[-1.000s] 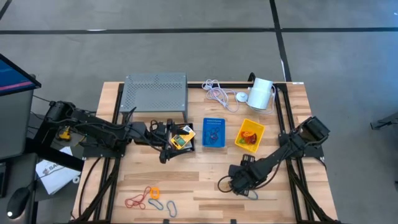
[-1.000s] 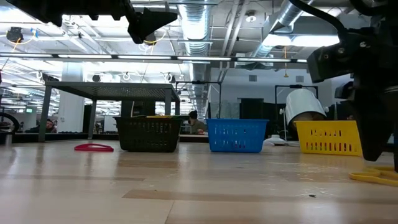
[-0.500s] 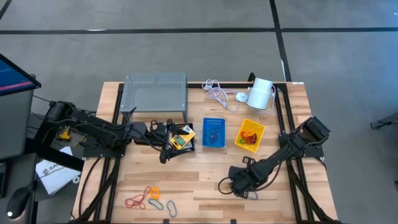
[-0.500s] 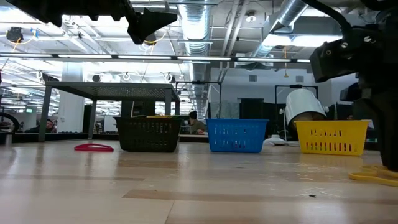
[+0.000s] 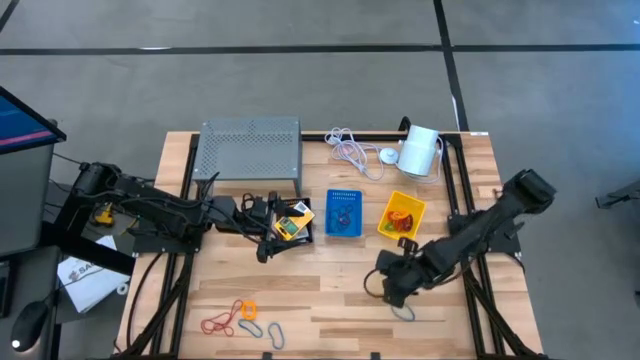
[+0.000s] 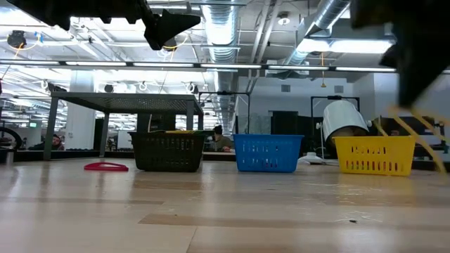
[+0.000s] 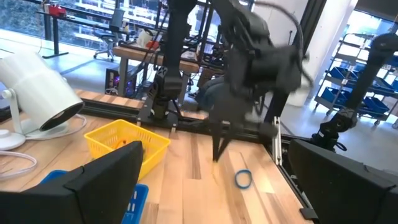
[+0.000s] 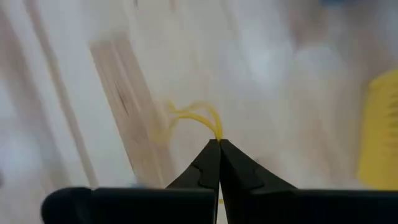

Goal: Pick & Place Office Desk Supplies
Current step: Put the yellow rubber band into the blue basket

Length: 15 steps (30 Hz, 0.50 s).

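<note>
**Right end effector pinches a yellow loop above the counter**

Much is hard to read. In the low view the right arm is a dark blur cut off at the upper right corner, with only a thin yellow streak trailing below it. The right wrist view is smeared, yet it shows the right end effector (image 8: 219, 144) with its two dark fingertips pressed together on a thin yellow loop (image 8: 198, 119), which curls away from the tips over pale wood grain. From above, this end effector (image 5: 395, 290) sits near the front right of the slatted wooden counter (image 5: 320, 300), and the loop itself is too fine to pick out there.

The left end effector (image 5: 268, 232) hangs over the black bin (image 5: 291, 224), fingers spread wide and holding nothing; its dark fingers (image 7: 99, 186) fill the bottom of the left wrist view.

Three small lattice-walled plastic bins stand in a row mid-counter. The black one holds yellow card packets, partly hidden by the left arm. The blue bin (image 5: 344, 213) holds something small and blue, unclear. The yellow bin (image 5: 401, 218) contains red and orange loops.

A blue loop (image 7: 243, 179) lies flat by the right arm. Red, orange and grey loops (image 5: 240, 317) cluster at the near left edge.

A grey perforated metal box (image 5: 250, 149), a coiled white cable (image 5: 350, 148) and a white cylinder device (image 5: 420, 150) line the far side.
</note>
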{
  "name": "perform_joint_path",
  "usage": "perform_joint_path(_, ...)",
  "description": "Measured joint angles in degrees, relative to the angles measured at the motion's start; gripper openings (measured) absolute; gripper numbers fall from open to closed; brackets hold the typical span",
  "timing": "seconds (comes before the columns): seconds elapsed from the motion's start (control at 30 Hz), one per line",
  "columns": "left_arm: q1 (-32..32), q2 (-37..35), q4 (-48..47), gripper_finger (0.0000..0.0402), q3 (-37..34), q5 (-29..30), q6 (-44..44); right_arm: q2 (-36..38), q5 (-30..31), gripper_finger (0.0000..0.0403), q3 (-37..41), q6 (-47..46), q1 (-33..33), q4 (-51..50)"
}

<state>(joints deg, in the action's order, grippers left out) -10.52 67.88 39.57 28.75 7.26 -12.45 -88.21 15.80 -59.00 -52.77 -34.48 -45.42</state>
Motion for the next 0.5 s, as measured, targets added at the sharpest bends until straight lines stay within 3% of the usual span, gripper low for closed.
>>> perform_joint_path(0.33, 0.0, 0.0, -0.1, 0.0397, 0.0, 0.0, 0.1, 13.1, 10.1, 0.0, 0.0, 6.0, 3.7, 0.0)
perform_joint_path(0.5, 0.3, 0.0, -0.1, 0.0397, 0.0, 0.4, 0.1, 15.7, 10.4, 0.0, 0.0, 14.5, 9.0, 3.9)
